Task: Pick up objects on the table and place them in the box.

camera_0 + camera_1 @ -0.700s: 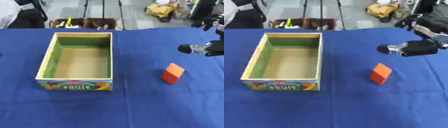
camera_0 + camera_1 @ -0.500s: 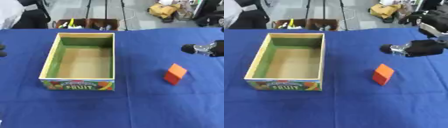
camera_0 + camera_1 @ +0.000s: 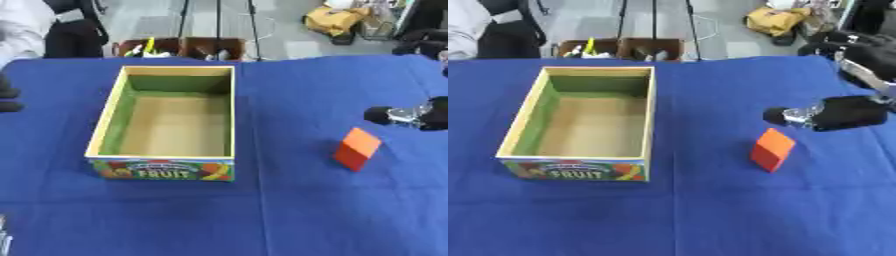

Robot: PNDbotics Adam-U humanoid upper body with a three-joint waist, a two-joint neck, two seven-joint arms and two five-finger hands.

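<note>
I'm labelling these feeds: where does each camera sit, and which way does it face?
Left eye view: in the head, looking down at the table; right robot hand at the right edge, left robot hand at the left edge.
Right eye view: beside it, same aim; more of the right arm.
Shared: box, orange block.

Right hand (image 3: 846,113): black casing, rounded black fingertip, silver metal joint behind it. Forearm above: black with a pale grey strip.
</note>
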